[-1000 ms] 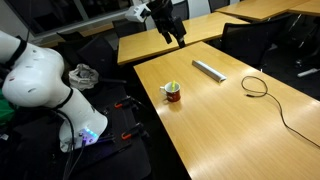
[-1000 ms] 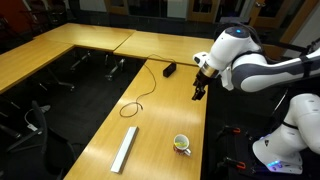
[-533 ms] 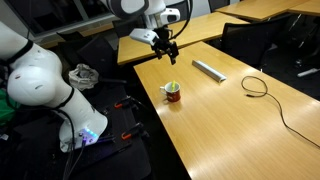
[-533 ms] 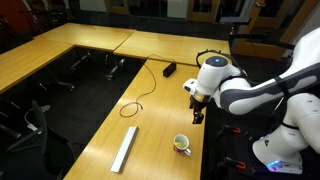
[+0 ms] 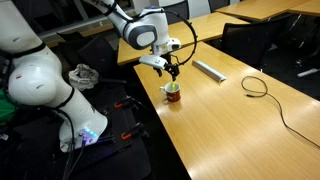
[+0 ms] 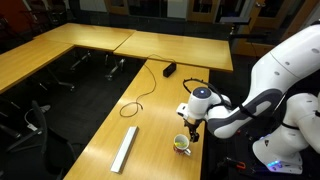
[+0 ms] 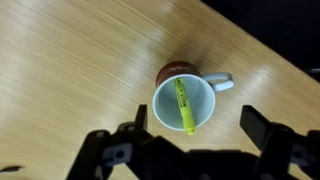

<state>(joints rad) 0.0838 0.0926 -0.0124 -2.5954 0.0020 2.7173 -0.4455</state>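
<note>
On a long pale wooden table [image 5: 235, 130] in a dim office with dark chairs [image 6: 36, 118], the gripper [image 7: 197, 125] hangs, jaws wide apart, just above a red mug [image 7: 168, 112] holding a yellow marker [image 7: 184, 104], with a black cable [image 5: 255, 86] farther along

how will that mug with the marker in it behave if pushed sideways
The mug looks rigid and fairly wide, so it would probably slide on the smooth wooden table rather than tip. Its handle may make it swivel if pushed off-centre. The yellow marker leans loose inside and would likely shift.
</note>
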